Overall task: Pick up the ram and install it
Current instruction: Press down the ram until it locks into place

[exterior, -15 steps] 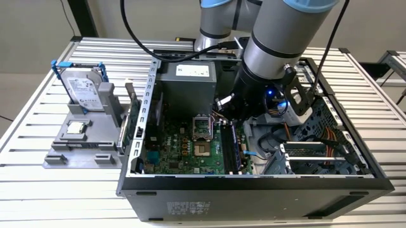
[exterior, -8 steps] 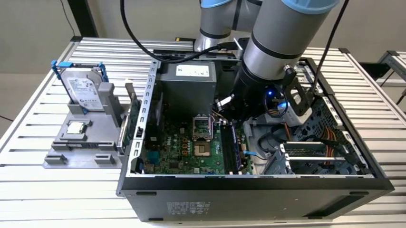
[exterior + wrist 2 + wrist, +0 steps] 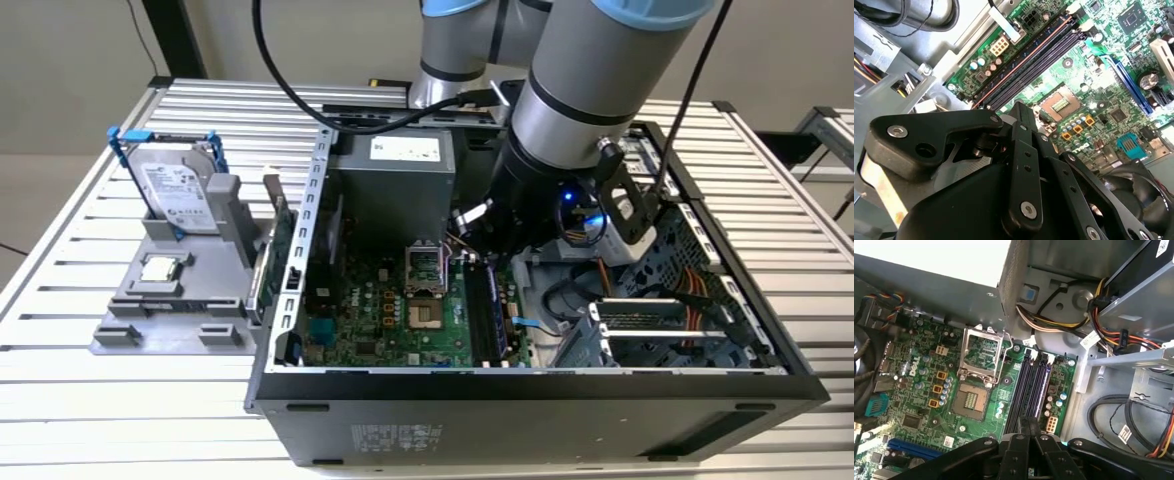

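My gripper [image 3: 1029, 424] hangs low inside the open computer case [image 3: 534, 420], its two black fingers pressed together above the dark memory slots [image 3: 1030, 382]. In the second wrist view the gripper [image 3: 1021, 107] sits beside the same slots [image 3: 1029, 57], next to the CPU socket [image 3: 1059, 105]. In the exterior view the arm's wrist [image 3: 534, 215] stands over the slots [image 3: 487, 310] at the motherboard's right side. The ram is hidden; I see no green stick past the fingertips, and the fingers cover whatever may lie between them.
The green motherboard [image 3: 387, 310] covers the left part of the case floor, with the grey power supply [image 3: 394, 180] behind it. Bundled cables [image 3: 1054, 325] and a drive cage [image 3: 667, 320] crowd the slots' far side. Outside the case, a grey fixture [image 3: 160, 310] holds an upright hard drive [image 3: 174, 190].
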{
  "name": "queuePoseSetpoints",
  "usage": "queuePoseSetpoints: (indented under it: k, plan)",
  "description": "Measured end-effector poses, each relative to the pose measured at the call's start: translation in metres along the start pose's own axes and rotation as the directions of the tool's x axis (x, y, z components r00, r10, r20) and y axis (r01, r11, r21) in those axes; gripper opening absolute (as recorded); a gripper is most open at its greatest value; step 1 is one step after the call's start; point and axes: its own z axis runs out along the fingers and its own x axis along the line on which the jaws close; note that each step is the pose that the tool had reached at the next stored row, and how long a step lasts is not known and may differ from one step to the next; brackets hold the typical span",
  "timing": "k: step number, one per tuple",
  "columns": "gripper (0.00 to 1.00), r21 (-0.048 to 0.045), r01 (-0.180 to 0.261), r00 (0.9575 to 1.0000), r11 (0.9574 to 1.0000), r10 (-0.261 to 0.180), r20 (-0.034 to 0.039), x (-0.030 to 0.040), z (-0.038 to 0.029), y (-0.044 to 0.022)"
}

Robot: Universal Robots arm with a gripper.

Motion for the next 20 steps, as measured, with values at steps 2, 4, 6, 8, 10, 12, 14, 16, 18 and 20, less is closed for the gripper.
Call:
queuePoseSetpoints:
  k: [2,4,6,8,10,12,14,16,18,20]
  plan:
    - [0.0,-0.0001,0.002,1.0,1.0,-0.002,-0.0007,0.0,0.0001,0.0]
    - [0.0,-0.0005,0.004,1.0,1.0,-0.004,-0.0008,-0.0001,0.0007,0.0]
    - [0.0,-0.0001,0.006,1.0,1.0,-0.006,-0.0011,0.0,0.0008,-0.0001]
    - [0.0,0.0001,0.008,1.0,1.0,-0.008,-0.0014,0.0,0.0008,-0.0001]
    - [0.0,0.0002,0.013,0.9999,0.9999,-0.013,-0.002,0.0,0.0008,-0.0001]
    - [0.0,0.0002,0.02,0.9998,0.9998,-0.02,-0.0027,0.0,0.0009,-0.0001]
    - [0.0,0.0005,0.028,0.9996,0.9996,-0.028,-0.0037,0.0,0.0009,-0.0001]
    - [0.0,0.0006,0.037,0.9993,0.9993,-0.037,-0.0047,0.0,0.0009,-0.0001]
    - [0.0,0.0008,0.046,0.9989,0.9989,-0.046,-0.0057,0.0,0.0009,-0.0001]
    - [0.0,0.0009,0.056,0.9984,0.9984,-0.056,-0.0068,0.0,0.0009,-0.0001]
